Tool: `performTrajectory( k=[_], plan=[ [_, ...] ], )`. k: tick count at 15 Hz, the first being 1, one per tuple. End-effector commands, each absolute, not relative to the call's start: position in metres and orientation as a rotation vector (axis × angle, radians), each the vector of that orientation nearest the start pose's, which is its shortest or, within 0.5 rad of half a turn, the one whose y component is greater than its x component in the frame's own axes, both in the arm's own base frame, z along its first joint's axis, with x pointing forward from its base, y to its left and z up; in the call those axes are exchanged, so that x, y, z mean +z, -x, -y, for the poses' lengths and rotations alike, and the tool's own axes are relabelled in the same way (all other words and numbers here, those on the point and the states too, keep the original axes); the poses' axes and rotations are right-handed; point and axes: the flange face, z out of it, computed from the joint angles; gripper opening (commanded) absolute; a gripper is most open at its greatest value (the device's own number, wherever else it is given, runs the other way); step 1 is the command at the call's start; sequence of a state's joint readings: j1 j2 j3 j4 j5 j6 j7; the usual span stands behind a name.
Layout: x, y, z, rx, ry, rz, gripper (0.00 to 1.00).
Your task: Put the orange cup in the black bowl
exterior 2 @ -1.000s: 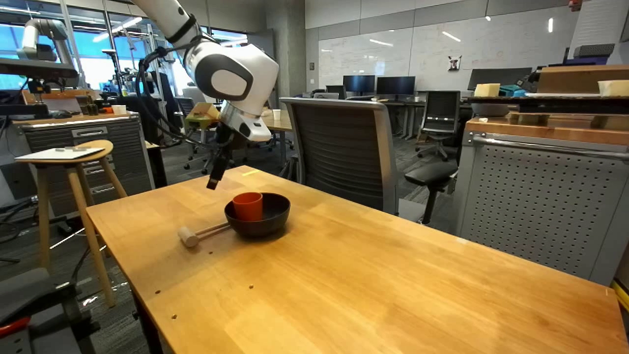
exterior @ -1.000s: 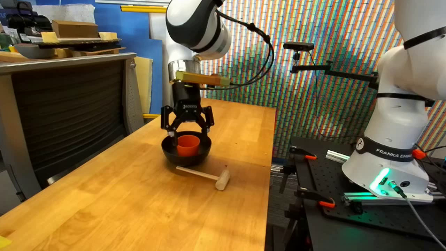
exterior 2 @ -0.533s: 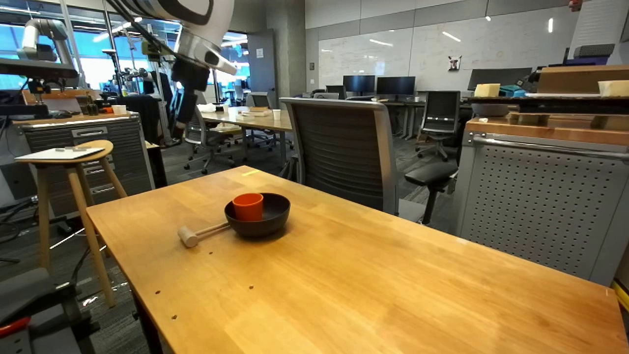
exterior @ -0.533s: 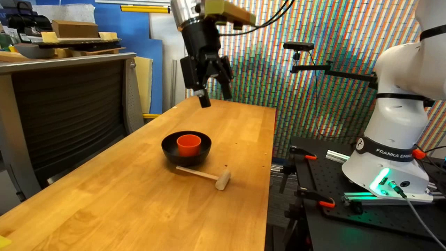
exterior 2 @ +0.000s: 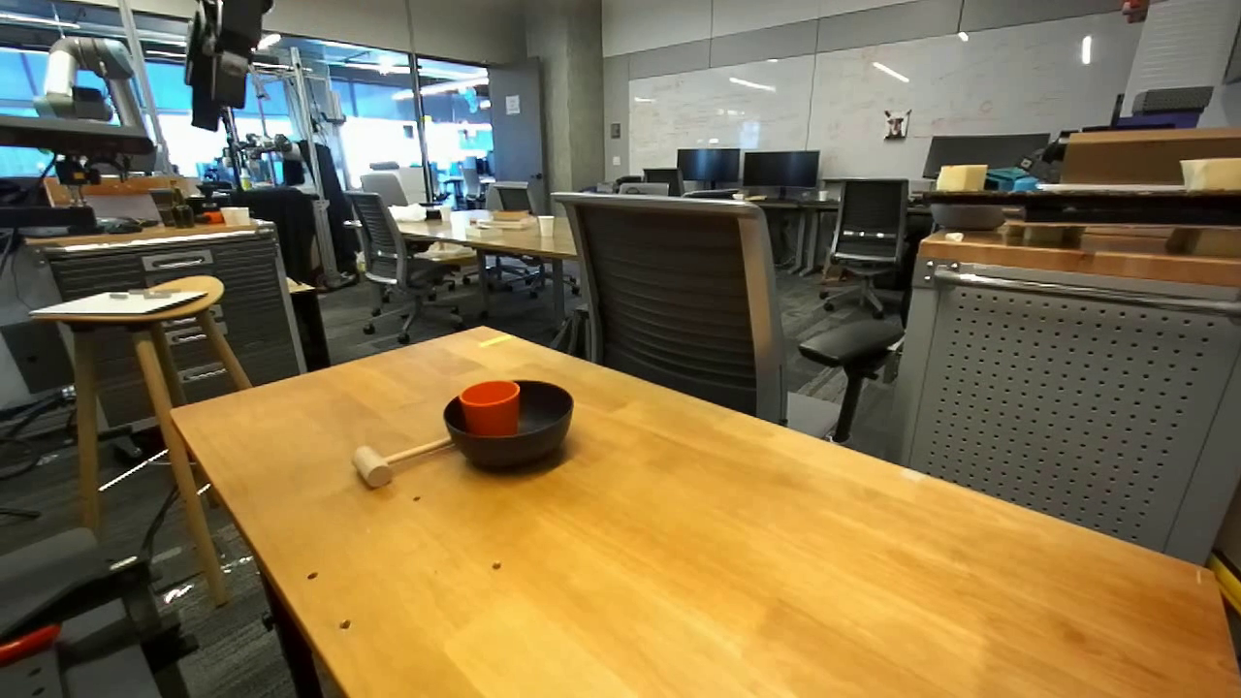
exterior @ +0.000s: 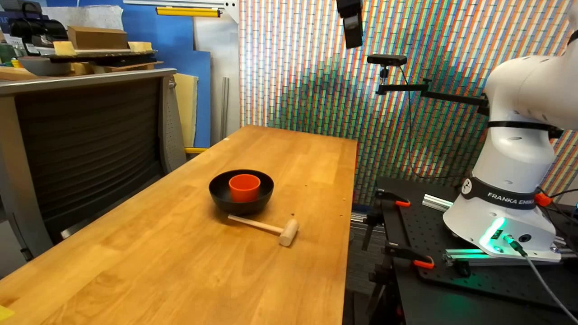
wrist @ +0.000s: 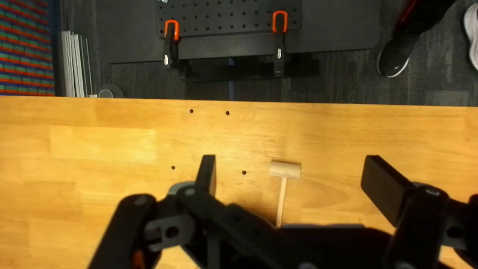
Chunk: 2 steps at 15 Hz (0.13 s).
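The orange cup [exterior: 244, 188] stands upright inside the black bowl [exterior: 239, 208] on the wooden table. In an exterior view the cup [exterior 2: 491, 408] is near one side of the bowl [exterior 2: 524, 445]. My gripper [wrist: 293, 179] is wide open and empty in the wrist view, high above the table. Only part of the gripper [exterior: 352, 27] shows at the top edge in an exterior view, and part of it [exterior 2: 221, 68] also shows in another, well apart from cup and bowl. In the wrist view the cup is hidden and the bowl is almost fully hidden behind the gripper.
A small wooden mallet [exterior: 271, 228] lies on the table [exterior: 180, 271] with its handle end close to the bowl. A chair [exterior 2: 669, 301] stands at the table's edge. Clamps [wrist: 279, 45] sit on the robot's black base table. A camera on an arm [exterior: 387, 59] stands behind.
My open gripper has risen from beside the cup and bowl, up and away toward the robot base, mostly out of the exterior views. The cup has stayed in the bowl.
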<state>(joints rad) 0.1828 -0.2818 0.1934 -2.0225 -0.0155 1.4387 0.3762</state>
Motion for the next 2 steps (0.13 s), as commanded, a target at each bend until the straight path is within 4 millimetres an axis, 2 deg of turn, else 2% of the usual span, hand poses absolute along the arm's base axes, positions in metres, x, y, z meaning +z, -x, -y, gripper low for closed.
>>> performTrajectory(
  k=[1, 2],
  plan=[
    [0.5494, -0.4011, -0.1667, 0.420, 3.290, -0.025, 1.00],
    [0.5473, -0.4019, -0.1664, 0.427, 3.290, -0.025, 1.00]
  ],
)
